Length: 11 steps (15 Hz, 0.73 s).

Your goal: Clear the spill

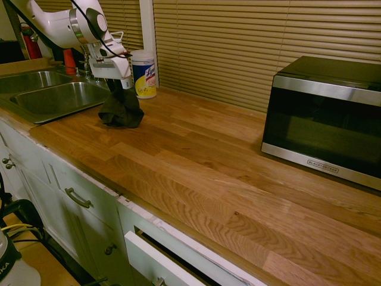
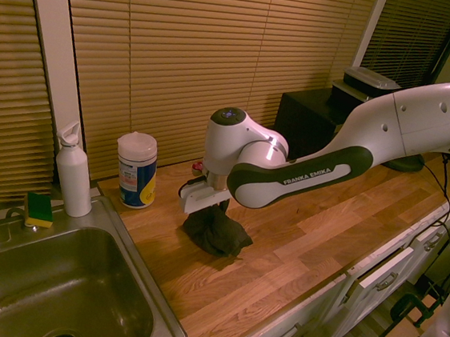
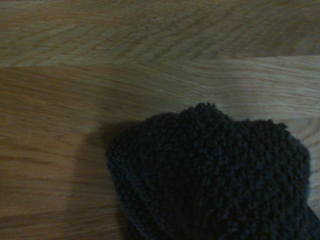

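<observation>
1. Clamped tight, the jaws of the gripper point(image 2: 211, 205) pinch the top of the dark cloth point(image 2: 217, 232), whose bunched lower folds rest on the wooden countertop point(image 2: 314, 242).
2. No spill shows in any view; the bare wood around the cloth looks dry, so the thin black streak either lies under the wad or is too faint to make out.
3. Risk: since the streak cannot be seen, a wipe could pass beside it rather than over it and leave liquid on the wood.
4. Risk: the cloth is held only by its peak, so dragging it might roll the wad over or pull it loose, and little fabric would then press flat on the surface.
5. Risk: the wipes canister point(image 2: 136, 170) stands near the cloth on the blinds side, and the sink point(image 2: 106, 301) edge is not far away; a wide sweep could knock one or push the cloth over the other.
6. Seen from the wrist, the cloth point(image 3: 215, 175) is a nubbly, looped weave, soft and absorbent-looking, lumped into a rounded mound.
7. Smooth planks with visible grain make up the countertop, offering little for the cloth to snag on.
</observation>
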Motion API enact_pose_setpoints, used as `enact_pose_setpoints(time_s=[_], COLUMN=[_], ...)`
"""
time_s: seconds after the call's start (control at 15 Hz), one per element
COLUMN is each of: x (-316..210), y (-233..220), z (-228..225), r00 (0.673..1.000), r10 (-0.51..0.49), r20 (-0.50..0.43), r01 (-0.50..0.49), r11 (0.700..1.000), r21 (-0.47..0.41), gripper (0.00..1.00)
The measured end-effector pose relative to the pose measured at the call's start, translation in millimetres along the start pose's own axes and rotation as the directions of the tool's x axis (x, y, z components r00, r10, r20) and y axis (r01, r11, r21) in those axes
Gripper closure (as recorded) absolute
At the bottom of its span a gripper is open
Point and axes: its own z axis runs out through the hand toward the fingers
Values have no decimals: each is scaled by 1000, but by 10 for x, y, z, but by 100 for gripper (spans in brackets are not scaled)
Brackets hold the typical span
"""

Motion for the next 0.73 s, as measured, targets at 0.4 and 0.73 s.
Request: enact_pose_setpoints(time_s=[0.4,0.73], x=[72,83], y=[-21,182], z=[-130,-611], r00=[1000,997], r10=[22,46], r20=[-10,-56], r01=[-22,-42], r11=[1000,997], r21=[17,63], gripper=[0,0])
